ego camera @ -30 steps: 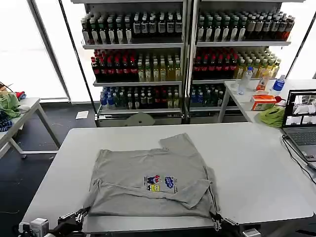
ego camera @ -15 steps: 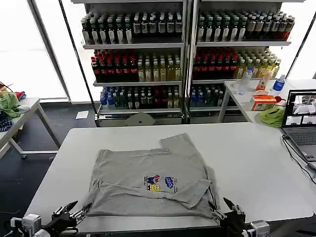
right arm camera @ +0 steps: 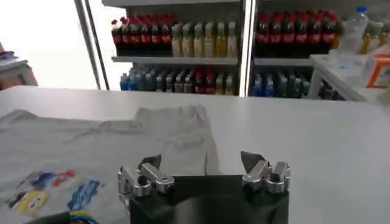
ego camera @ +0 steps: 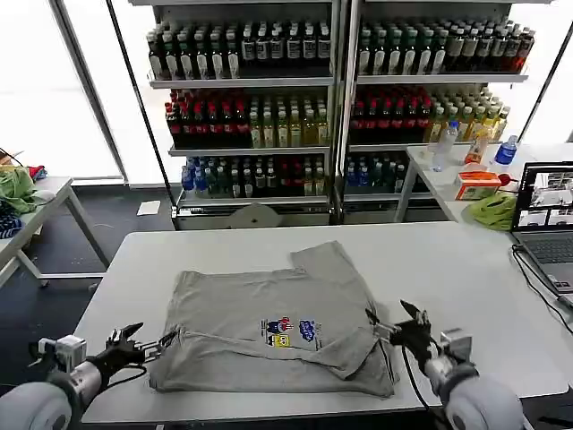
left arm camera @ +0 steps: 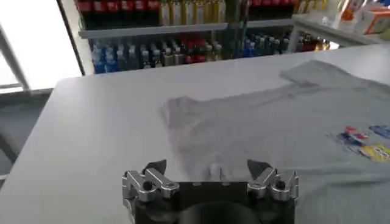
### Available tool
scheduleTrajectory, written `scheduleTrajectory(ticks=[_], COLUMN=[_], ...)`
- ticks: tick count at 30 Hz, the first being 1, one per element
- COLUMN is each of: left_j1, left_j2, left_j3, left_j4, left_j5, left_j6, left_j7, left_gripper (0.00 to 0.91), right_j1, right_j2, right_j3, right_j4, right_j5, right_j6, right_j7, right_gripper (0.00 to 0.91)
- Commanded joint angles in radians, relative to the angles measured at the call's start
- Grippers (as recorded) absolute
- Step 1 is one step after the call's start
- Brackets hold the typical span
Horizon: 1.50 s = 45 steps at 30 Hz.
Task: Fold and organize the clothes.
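Grey shirt (ego camera: 273,327) lying partly folded mid-table (ego camera: 466,287), chest print (ego camera: 293,330) unreadable. Left gripper (ego camera: 148,342) spread at its left edge; right gripper (ego camera: 403,324) spread at its right edge.

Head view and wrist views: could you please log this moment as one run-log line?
shirt: part-folded, flat on table | left gripper: open, at shirt's left edge | right gripper: open, at right edge

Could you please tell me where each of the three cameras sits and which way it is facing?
Head view: on the robot's head, looking forward and down at the grey shirt on the white table; left gripper and right gripper show, both open.
Left wrist view: on the left arm, facing across the shirt toward the shelves.
Right wrist view: on the right arm, facing likewise.
All share the shirt's chest print.
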Motion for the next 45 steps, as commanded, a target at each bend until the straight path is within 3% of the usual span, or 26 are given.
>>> scheduleTrajectory(ticks=[1,11,19,32,34,35,37,38,40,45], left_j1=[-0.480,-0.680,-0.788,-0.802,-0.804,-0.805,-0.808,-0.811,-0.815,-0.819], left_j2=[0.012,-0.041,-0.070,-0.094,-0.098,-0.100,-0.102,-0.105,-0.110,-0.112], left_j3=[0.312,0.434,0.484,0.493,0.493,0.493,0.495,0.496,0.498,0.507], left_j4=[0.322,0.510,0.630,0.715,0.719,0.722,0.728,0.733,0.749,0.769], left_j5=[0.012,0.017,0.025,0.050,0.051,0.052,0.054,0.057,0.064,0.102], left_j6=[-0.001,-0.004,-0.006,-0.028,-0.029,-0.029,-0.030,-0.030,-0.032,-0.042], left_j7=[0.065,0.078,0.076,0.075,0.075,0.075,0.075,0.076,0.076,0.080], left_gripper=[0.907,0.907,0.907,0.907,0.907,0.907,0.907,0.907,0.907,0.907], right_j1=[0.500,0.638,0.658,0.660,0.667,0.670,0.677,0.677,0.677,0.672], right_j2=[0.089,0.230,0.284,0.327,0.337,0.340,0.347,0.348,0.352,0.351], right_j3=[-0.223,-0.236,-0.229,-0.236,-0.233,-0.231,-0.231,-0.232,-0.232,-0.243], right_j4=[-0.457,-0.712,-0.788,-0.879,-0.898,-0.905,-0.924,-0.927,-0.930,-0.916], right_j5=[-0.023,-0.058,-0.069,-0.088,-0.088,-0.088,-0.089,-0.089,-0.089,-0.088], right_j6=[-0.023,-0.023,-0.022,-0.023,-0.023,-0.023,-0.023,-0.023,-0.023,-0.023], right_j7=[-0.069,-0.069,-0.055,-0.023,-0.022,-0.021,-0.020,-0.020,-0.020,-0.023], right_gripper=[0.907,0.907,0.907,0.907,0.766,0.544,0.363,0.121,0.000,0.000])
